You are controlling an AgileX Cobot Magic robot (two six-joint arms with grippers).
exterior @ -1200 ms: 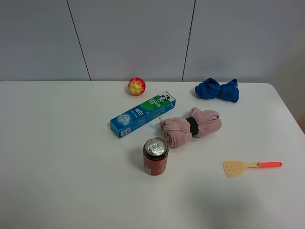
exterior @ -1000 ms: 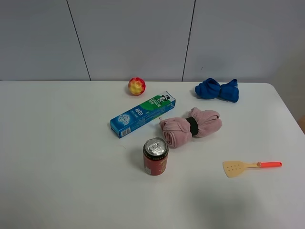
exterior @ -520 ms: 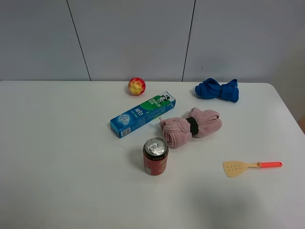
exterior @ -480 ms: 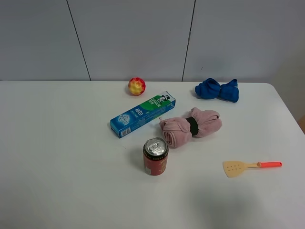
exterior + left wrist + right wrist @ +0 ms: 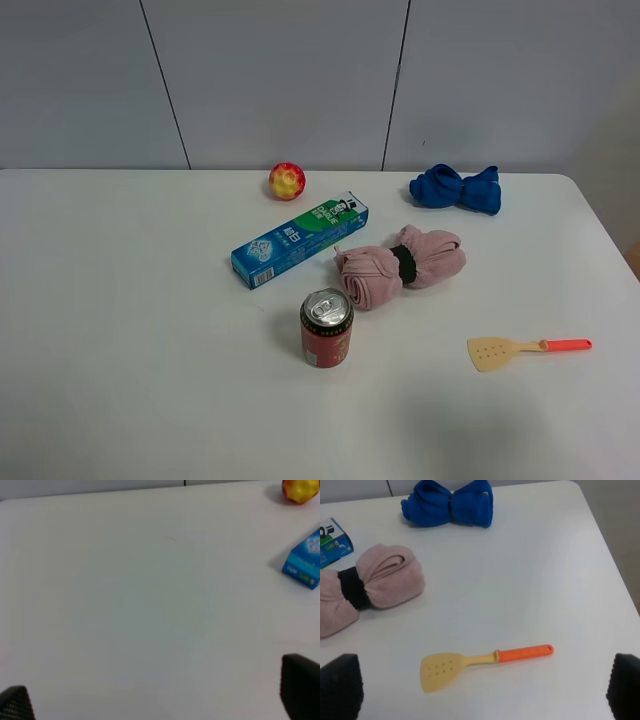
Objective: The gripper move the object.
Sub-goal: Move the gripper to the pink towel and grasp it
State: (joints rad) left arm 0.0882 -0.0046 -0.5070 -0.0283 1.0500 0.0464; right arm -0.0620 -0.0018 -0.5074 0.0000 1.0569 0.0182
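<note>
The dusty-pink rolled towel (image 5: 400, 266), cinched by a black band, lies on the white table right of centre, just behind and to the right of the can. It also shows in the right wrist view (image 5: 367, 587), where part of it is cut off by the frame edge. My right gripper (image 5: 482, 687) is open and empty, its two black fingertips (image 5: 340, 685) wide apart, short of the towel. My left gripper (image 5: 157, 695) is open and empty over bare table, far left of the towel. Neither gripper shows in the exterior high view.
A red can (image 5: 326, 328) stands in front of the towel. A blue-green box (image 5: 299, 240) lies to its left and a red-yellow ball (image 5: 287, 181) behind that. A blue bunched cloth (image 5: 455, 189) lies at the back right. A spatula (image 5: 525, 349) lies near the table's right edge (image 5: 610, 245).
</note>
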